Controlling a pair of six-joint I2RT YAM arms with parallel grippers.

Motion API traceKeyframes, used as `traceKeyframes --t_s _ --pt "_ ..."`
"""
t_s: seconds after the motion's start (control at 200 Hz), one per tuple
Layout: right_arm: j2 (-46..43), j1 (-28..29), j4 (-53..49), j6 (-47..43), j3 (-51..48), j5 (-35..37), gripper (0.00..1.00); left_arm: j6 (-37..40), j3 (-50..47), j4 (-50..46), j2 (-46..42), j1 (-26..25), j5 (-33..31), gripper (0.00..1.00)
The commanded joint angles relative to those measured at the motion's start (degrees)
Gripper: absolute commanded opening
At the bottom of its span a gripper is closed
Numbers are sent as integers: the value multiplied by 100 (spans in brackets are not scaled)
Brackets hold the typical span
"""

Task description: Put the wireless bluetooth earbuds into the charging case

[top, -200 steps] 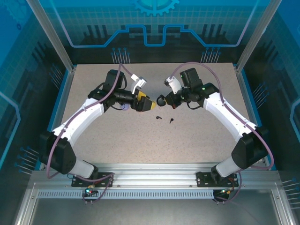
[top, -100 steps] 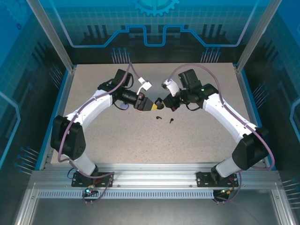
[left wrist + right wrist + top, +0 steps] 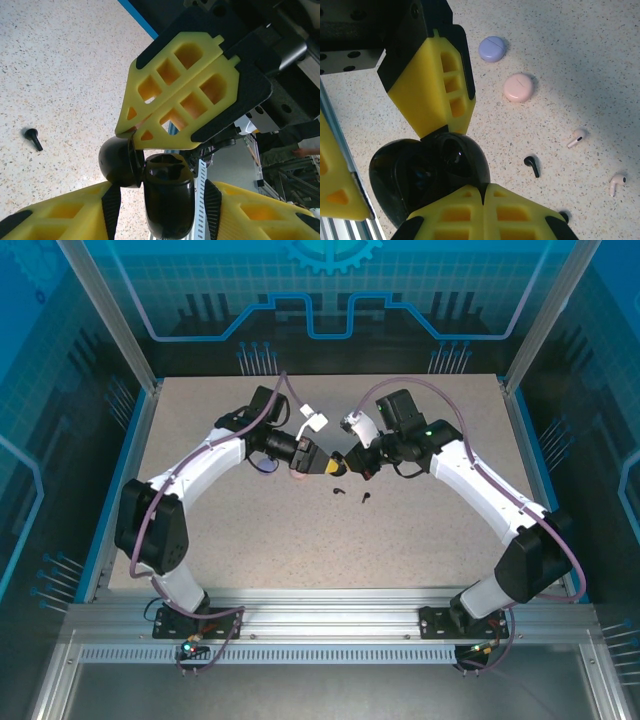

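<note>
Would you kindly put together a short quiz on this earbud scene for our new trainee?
1. True or false: the pink case lies closed on the table.
2. The right gripper, jaws shut, holds the black charging case. That case is: A closed; B open; C resting on the table.
3. How many pale earbuds lie loose in the right wrist view?
Key: 1 true; 2 B; 3 two.
</note>
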Motion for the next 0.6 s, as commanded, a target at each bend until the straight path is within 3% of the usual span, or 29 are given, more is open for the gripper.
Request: traceKeyframes --t_s 0.0,0.17,0.595 --pt "96 95 -68 -46 168 -69 0 25 176 -26 79 -89 224 49" --pt "132 124 -42 -17 189 -54 0 14 158 -12 88 -110 217 42" --pt "194 124 -2 9 212 68 0 -15 -30 189 -12 -111 195 37"
